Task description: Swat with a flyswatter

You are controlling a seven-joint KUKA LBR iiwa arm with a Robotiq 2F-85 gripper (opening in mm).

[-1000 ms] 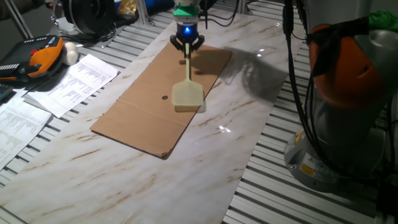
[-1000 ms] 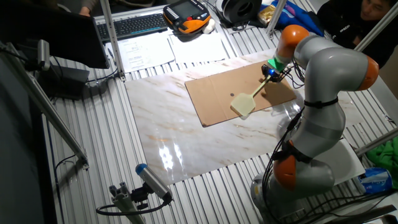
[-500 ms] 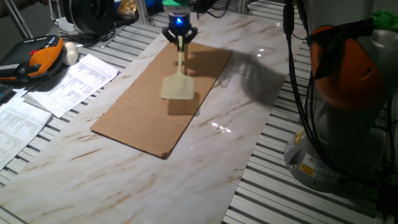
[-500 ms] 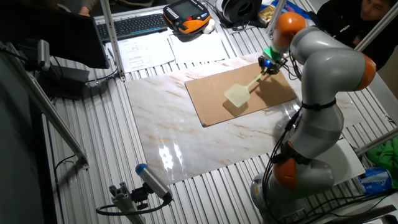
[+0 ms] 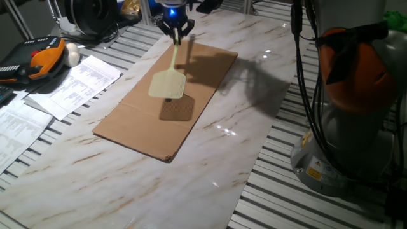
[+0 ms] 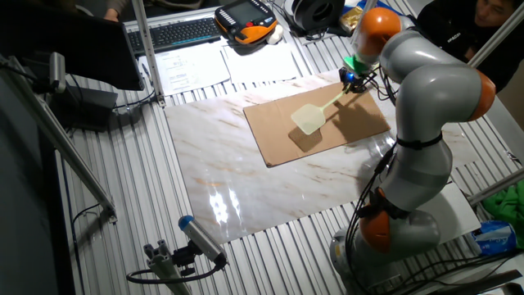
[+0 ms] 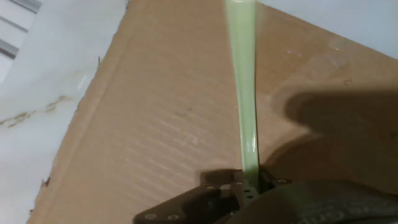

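The pale yellow-green flyswatter [image 5: 168,83] hangs in the air above the brown cardboard sheet [image 5: 137,117], head down and tilted, with its shadow on the sheet below. My gripper [image 5: 175,30] is shut on the top end of the thin handle, over the sheet's far end. In the other fixed view the swatter head [image 6: 307,120] floats over the cardboard [image 6: 278,135], held by the gripper [image 6: 350,79]. In the hand view the handle [image 7: 244,93] runs straight out from the shut jaws over the cardboard [image 7: 149,118]; the head is out of frame.
A small dark spot [image 5: 168,100] marks the cardboard under the swatter head. Papers [image 5: 73,83] and an orange-black pendant [image 5: 38,57] lie at the left. The robot base [image 5: 353,95] and cables stand at the right. A keyboard [image 6: 176,33] lies beyond the marble top.
The gripper has lifted and swung the swatter to the left over the cardboard; the head rose off the sheet's right edge and now hovers above the dark spot.
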